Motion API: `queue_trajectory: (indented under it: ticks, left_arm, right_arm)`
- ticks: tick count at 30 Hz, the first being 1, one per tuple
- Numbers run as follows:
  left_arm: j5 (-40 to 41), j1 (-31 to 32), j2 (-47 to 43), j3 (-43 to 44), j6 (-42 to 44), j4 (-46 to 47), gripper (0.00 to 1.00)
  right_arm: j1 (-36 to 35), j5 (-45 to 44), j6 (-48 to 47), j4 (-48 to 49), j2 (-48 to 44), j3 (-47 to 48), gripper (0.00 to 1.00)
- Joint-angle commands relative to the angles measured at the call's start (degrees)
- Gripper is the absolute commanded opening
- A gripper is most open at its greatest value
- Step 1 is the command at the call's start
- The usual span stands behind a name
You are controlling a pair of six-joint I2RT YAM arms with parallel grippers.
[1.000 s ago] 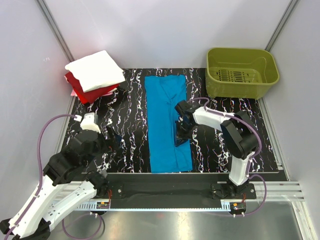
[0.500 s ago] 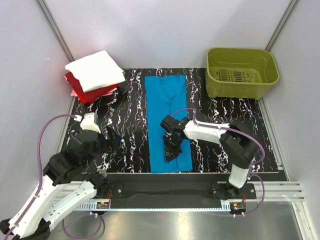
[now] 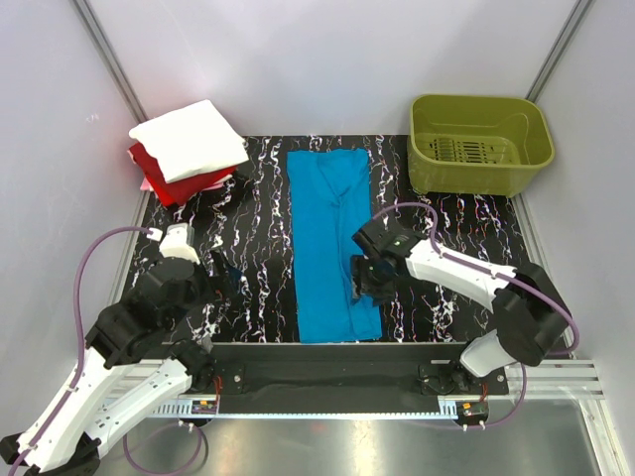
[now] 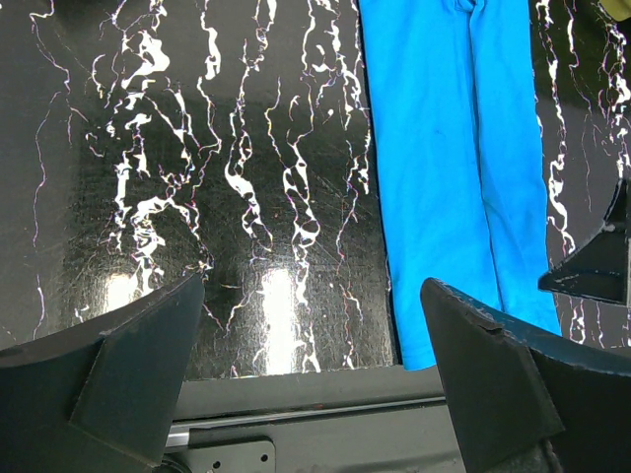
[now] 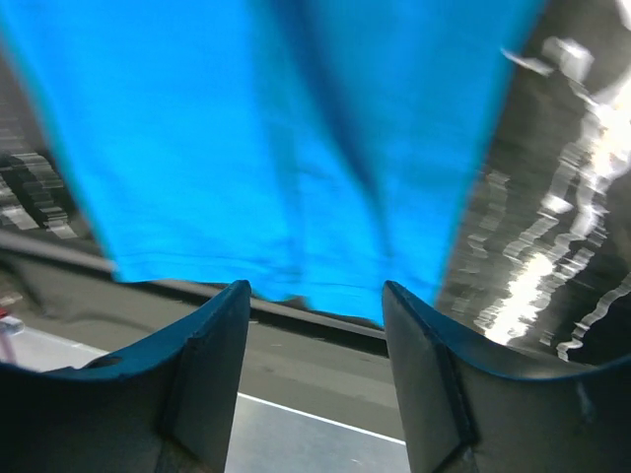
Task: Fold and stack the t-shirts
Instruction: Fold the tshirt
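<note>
Since half a second ago the right gripper (image 3: 359, 281) has slid toward the right of the frame. It was over the middle of the turquoise t-shirt (image 3: 332, 238) near its lower end, and now we see it at that shirt's right edge. The arm's elbow has swung out to the lower right. We see no change in the left gripper (image 3: 230, 278) or the shirts.

Right jaws are spread wide, with nothing pinched. In the right wrist view the shirt's hem runs across just above the fingertips, and the cloth fills the upper frame. We can't tell whether the fingers touch it.

Left jaws are also spread wide and holding nothing, hanging over the bare black marbled mat (image 3: 258, 228). In the left wrist view the shirt lies in the upper right, and its lower-left corner is just beside the right finger (image 4: 493, 365).

The turquoise t-shirt lies flat as a long narrow strip, running top to bottom at mid-frame in the top view. The white t-shirt (image 3: 189, 139) sits folded on the red t-shirt (image 3: 184, 185) at the mat's upper-left corner, well apart from both grippers. The olive basket (image 3: 476, 178) is at upper right.
</note>
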State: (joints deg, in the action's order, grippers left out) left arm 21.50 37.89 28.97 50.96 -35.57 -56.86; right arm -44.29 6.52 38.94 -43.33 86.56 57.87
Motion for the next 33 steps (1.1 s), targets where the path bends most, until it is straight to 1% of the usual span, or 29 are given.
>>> queue_trajectory:
  ticks: [1,9,14,19,29,33]
  left_arm:
    - [1.3,0.1,0.0,-0.3,0.1,2.9,0.99]
    - [1.4,0.1,0.4,-0.2,-0.1,2.6,0.99]
    - [1.6,0.3,0.5,-0.2,-0.2,2.6,0.99]
    - [1.6,0.3,0.8,-0.2,-0.2,2.5,0.99]
    - [1.6,0.3,0.4,-0.2,-0.2,2.5,0.99]
    - [1.7,0.3,0.0,-0.3,-0.3,2.5,0.99]
  right_arm:
    - [1.8,0.3,-0.7,1.0,-2.7,-4.2,0.61]
    - [1.8,6.4,1.5,7.6,-1.2,-10.6,0.53]
    - [1.8,6.4,1.5,7.5,-1.7,-10.1,0.50]
    - [1.8,7.5,2.3,8.3,-1.1,-10.4,0.45]
    - [1.8,9.6,2.7,6.8,0.7,-10.6,0.44]
    - [1.8,10.1,3.3,6.0,1.2,-10.8,0.45]
